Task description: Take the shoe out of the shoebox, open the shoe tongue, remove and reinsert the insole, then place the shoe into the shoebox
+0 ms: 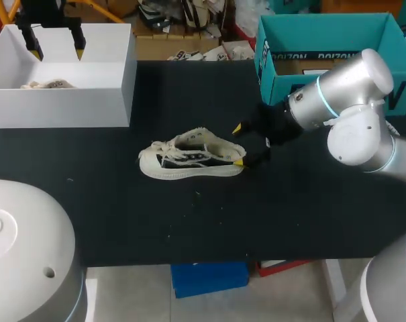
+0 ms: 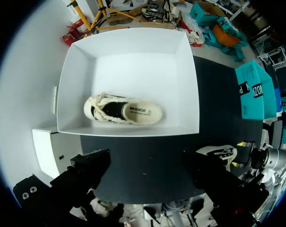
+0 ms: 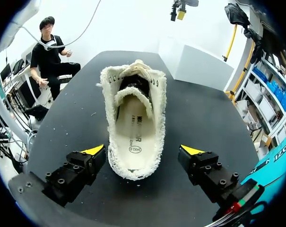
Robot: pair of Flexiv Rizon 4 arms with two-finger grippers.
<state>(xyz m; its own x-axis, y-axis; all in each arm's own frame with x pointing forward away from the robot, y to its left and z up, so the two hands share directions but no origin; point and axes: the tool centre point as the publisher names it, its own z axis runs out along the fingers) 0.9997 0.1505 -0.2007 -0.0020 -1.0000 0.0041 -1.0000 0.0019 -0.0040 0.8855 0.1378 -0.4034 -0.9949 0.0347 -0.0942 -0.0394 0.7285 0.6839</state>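
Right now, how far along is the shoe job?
Done: one shoe lies on the table, out of the shoebox. In hand: the right gripper, open, stands around its heel, not touching. The insole sits inside; I cannot tell whether it has been out yet. Left: perhaps the insole steps, then boxing the shoe.

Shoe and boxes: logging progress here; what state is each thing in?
Shoe on table: upright on its sole, insole inside.
White shoebox: open, holding a second shoe.
Left gripper: open, above shoebox.
Right gripper: open, fingers flanking the heel.
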